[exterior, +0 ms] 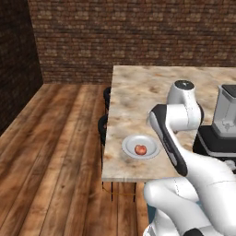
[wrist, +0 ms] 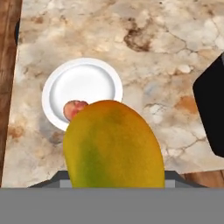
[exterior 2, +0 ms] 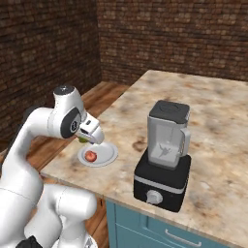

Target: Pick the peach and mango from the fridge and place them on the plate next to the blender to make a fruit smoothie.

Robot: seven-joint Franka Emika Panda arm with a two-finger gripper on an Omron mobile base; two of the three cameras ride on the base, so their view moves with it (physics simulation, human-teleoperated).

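The yellow-green mango (wrist: 113, 144) fills the lower middle of the hand view, and my gripper (exterior 2: 90, 137) is shut on it well above the counter. Its fingertips are hidden behind the fruit. A sliver of the mango (exterior 2: 83, 140) shows under the hand, beside the plate's far-left rim. The small white plate (exterior: 131, 146) (exterior 2: 105, 154) (wrist: 83, 83) lies near the counter's front edge. On it rests the reddish peach (exterior: 140, 150) (exterior 2: 90, 156) (wrist: 74, 108). To the plate's right stands the blender (exterior: 226, 122) (exterior 2: 164, 155). The fridge is out of view.
The marble counter (exterior: 138, 92) (exterior 2: 218, 111) stretches back towards a brick wall. Two dark stools (exterior: 103, 125) stand along its left edge over the wooden floor (exterior: 50, 152). The blender's black base (wrist: 212, 109) shows at the right of the hand view.
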